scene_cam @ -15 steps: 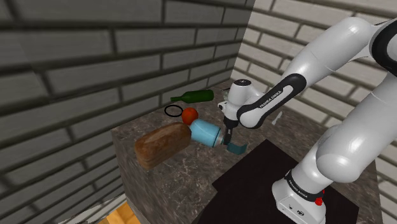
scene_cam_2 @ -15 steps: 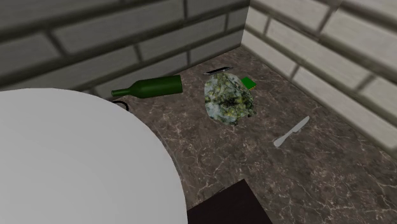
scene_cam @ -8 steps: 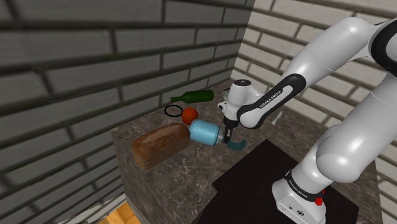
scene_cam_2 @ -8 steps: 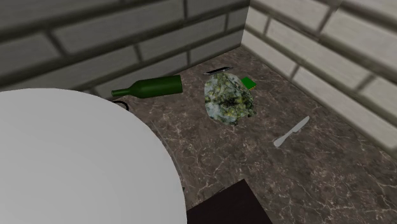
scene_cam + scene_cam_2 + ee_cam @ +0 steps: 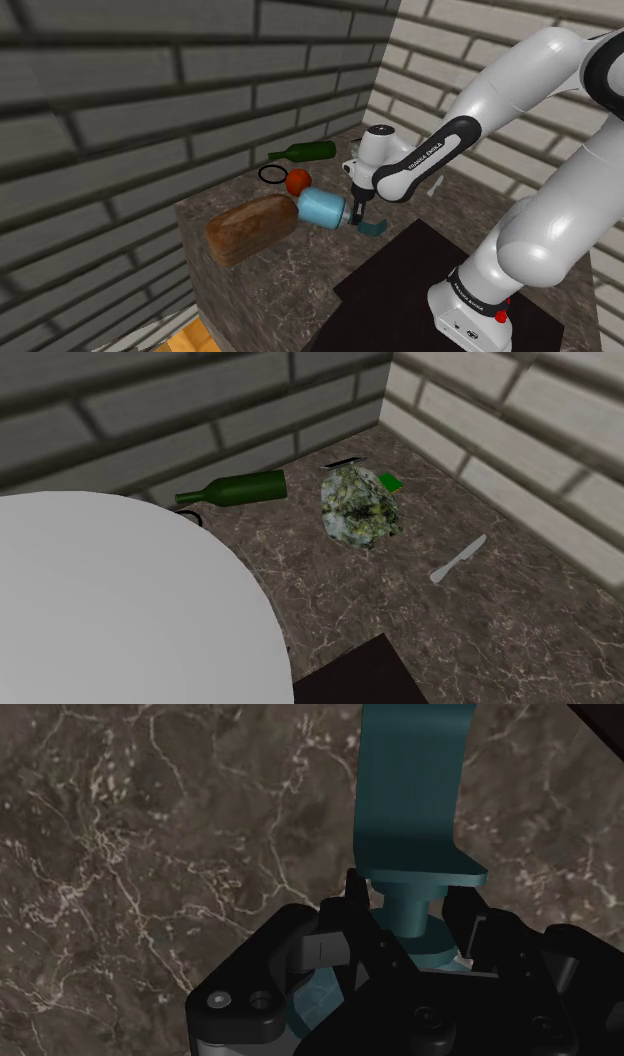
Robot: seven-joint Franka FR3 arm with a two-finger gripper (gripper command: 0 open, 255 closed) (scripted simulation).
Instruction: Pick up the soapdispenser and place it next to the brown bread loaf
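Tool (image 5: 356, 212) on one soapdispenser (image 5: 322, 208), beside one bread loaf (image 5: 250, 228).

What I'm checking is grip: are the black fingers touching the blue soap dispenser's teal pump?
Touching. In the wrist view the fingers clasp the teal pump neck of the blue soap dispenser from both sides.

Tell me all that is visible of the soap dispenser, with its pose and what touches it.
The soap dispenser has a light blue round body and a dark teal pump with a flat, bent spout. It lies on its side over the dark marbled counter, its base toward the brown bread loaf and seemingly against it. The black tool clasps it at the pump's neck. A red-orange round thing sits close beside it, toward the wall.
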